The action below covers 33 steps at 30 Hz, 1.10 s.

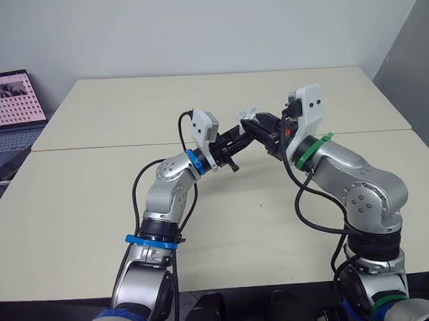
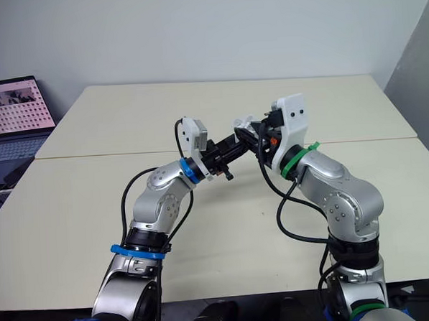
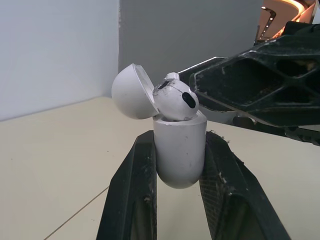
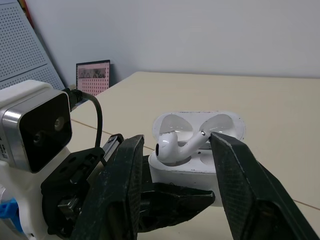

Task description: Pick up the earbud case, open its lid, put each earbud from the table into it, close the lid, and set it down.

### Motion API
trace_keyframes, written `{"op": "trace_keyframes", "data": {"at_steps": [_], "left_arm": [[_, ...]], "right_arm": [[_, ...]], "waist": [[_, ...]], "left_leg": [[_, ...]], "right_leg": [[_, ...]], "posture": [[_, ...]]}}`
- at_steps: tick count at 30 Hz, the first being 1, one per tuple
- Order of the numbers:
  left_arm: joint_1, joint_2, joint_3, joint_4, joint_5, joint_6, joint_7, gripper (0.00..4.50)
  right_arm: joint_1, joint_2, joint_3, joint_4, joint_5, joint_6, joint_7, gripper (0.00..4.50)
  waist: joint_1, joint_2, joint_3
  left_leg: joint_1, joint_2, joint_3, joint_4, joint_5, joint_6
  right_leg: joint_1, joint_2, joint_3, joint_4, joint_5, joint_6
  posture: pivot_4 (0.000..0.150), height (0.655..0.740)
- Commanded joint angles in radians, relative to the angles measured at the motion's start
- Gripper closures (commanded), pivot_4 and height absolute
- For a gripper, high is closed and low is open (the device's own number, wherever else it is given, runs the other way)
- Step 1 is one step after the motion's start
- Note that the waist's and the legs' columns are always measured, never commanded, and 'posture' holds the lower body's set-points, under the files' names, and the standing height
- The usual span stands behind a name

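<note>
The left gripper point(image 3: 179, 139) is clamped on the body of the earbud case point(image 4: 182, 172), near the centre of the head frame and above the worktop point(image 1: 95, 210). The lid point(image 3: 129, 92) stands open. The right gripper point(image 4: 175, 140) has its fingers well apart around the earbud point(image 3: 175, 100), which lies tilted in the mouth of the case and is not seated. I cannot tell if a finger touches it. I judge the main risk is that the earbud tips out and falls if the right gripper brushes its stem on leaving, or if the lid comes down on it now. The two grippers are very near, so a sideways move can knock the case. Below them the worktop is bare, with its edges far away, and the laptop point(image 1: 10, 106) sits at the upper left of the frame, well apart
</note>
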<state>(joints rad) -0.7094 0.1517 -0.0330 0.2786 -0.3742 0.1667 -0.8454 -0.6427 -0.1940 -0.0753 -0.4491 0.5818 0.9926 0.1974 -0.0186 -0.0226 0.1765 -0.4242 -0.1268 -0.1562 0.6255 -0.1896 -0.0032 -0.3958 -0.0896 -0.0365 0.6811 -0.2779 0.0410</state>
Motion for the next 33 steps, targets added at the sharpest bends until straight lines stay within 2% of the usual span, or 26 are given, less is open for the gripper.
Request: {"op": "trace_keyframes", "data": {"at_steps": [1, 13, 25, 33], "left_arm": [[-0.02, -0.001, 0.002, -0.044, -0.007, -0.024, -0.009, 3.75], [-0.019, 0.0, -0.001, -0.048, -0.006, -0.023, -0.011, 3.75], [-0.021, 0.001, -0.003, -0.047, -0.003, -0.022, -0.013, 3.75], [-0.023, 0.0, -0.004, -0.045, -0.003, -0.021, -0.017, 3.75]], "right_arm": [[-0.016, 0.001, -0.002, -0.037, 0.021, -0.01, 0.005, 2.39], [-0.045, 0.124, -0.126, 0.006, 0.137, 0.055, -0.116, 2.39], [-0.034, 0.092, -0.101, 0.006, 0.134, 0.049, -0.119, 2.39], [-0.032, -0.01, 0.025, -0.012, 0.032, -0.016, -0.061, 2.39]], "waist": [[0.0, 0.0, 0.0], [0.0, 0.0, 0.0], [-0.001, 0.0, 0.0], [-0.002, 0.0, 0.0]], "left_leg": [[0.0, 0.0, 0.0, 0.0, 0.0, 0.0], [0.0, 0.0, 0.0, 0.0, 0.0, 0.0], [0.0, 0.0, 0.0, 0.0, 0.0, 0.0], [0.0, 0.0, 0.0, 0.0, 0.0, 0.0]], "right_leg": [[0.0, 0.0, 0.0, 0.0, 0.0, 0.0], [0.0, 0.0, 0.0, 0.0, 0.0, 0.0], [0.0, 0.0, 0.0, 0.0, 0.0, 0.0], [0.0, 0.0, 0.0, 0.0, 0.0, 0.0]], "posture": [[0.15, 0.74], [0.15, 0.74], [0.15, 0.74], [0.15, 0.74]]}}
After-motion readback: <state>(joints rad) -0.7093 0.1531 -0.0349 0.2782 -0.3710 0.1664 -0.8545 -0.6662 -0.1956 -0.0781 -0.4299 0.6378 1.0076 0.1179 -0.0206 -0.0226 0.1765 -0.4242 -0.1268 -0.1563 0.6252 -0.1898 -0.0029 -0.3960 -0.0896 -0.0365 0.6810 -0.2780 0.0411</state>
